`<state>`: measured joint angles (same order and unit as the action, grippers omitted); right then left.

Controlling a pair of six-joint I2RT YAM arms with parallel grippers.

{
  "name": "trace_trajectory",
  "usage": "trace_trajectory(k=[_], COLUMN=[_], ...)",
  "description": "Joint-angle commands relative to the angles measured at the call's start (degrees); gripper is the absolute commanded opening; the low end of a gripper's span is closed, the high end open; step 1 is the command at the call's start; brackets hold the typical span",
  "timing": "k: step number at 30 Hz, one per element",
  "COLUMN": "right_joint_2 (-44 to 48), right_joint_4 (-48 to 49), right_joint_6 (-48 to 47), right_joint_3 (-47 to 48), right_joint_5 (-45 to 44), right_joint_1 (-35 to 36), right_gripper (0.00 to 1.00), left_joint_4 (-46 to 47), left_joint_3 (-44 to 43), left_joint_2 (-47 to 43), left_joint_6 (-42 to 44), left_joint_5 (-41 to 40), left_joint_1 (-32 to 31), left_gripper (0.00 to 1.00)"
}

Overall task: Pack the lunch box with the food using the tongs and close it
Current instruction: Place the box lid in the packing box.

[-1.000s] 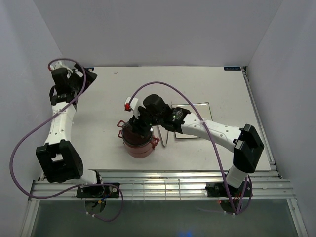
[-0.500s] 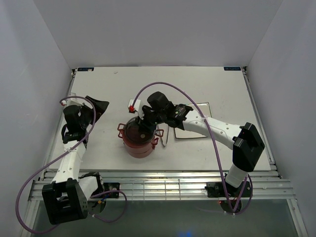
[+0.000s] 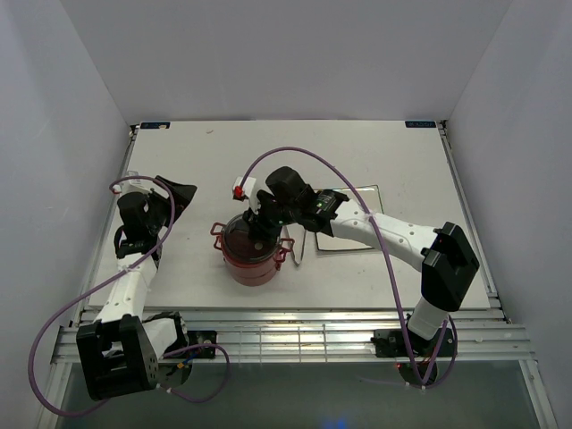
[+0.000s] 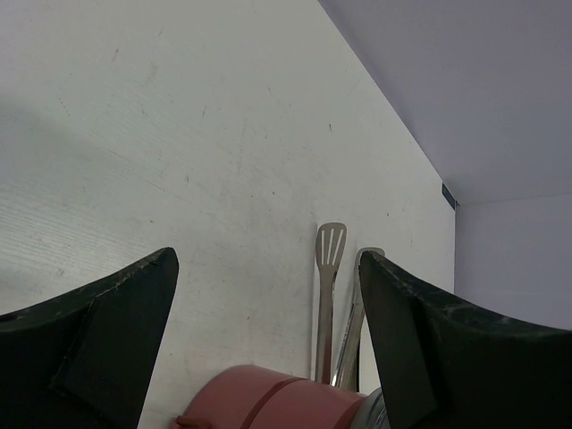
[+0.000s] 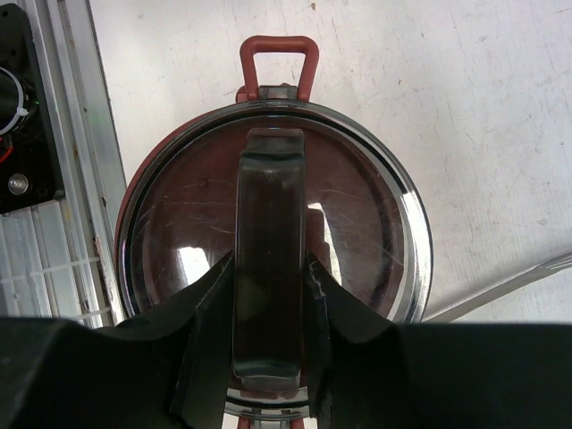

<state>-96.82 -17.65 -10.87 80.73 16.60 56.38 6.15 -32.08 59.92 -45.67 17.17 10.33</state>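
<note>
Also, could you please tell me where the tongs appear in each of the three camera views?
Top external: the tongs lie just right of the lunch box.
Left wrist: tongs at lower centre, beyond the lunch box.
Right wrist: only a silver strip of the tongs at the right edge, beside the lunch box.
Shared landmark: the red lunch box.
</note>
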Motion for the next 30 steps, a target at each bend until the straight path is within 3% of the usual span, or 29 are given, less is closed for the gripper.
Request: trace_trajectory(k=[1,21,30], right_joint_2=[1.28,4.09,2.60], right_joint_4=[2.36,1.65,3.32], right_joint_6=[2.88,1.91,2.00], right_joint_3=[-0.49,-3.30,-3.12], right_joint_5=[0.01,-3.50,-11.15], right_joint_1=[0.57,4.00,4.53], right_gripper=[0.31,0.33,0.35], left_joint_4=[1.67,1.41,1.32], left_joint_3=[-0.27,-0.62,-0.44], left_joint_2=[0.11,0.72,-0.15], left_joint_6=[-0.30,-0.30,-0.38], left_joint_5=[0.06,1.29,1.38], left_joint_1=[0.04,-0.04,-0.04], left_gripper=[0.92,0.91,0.91])
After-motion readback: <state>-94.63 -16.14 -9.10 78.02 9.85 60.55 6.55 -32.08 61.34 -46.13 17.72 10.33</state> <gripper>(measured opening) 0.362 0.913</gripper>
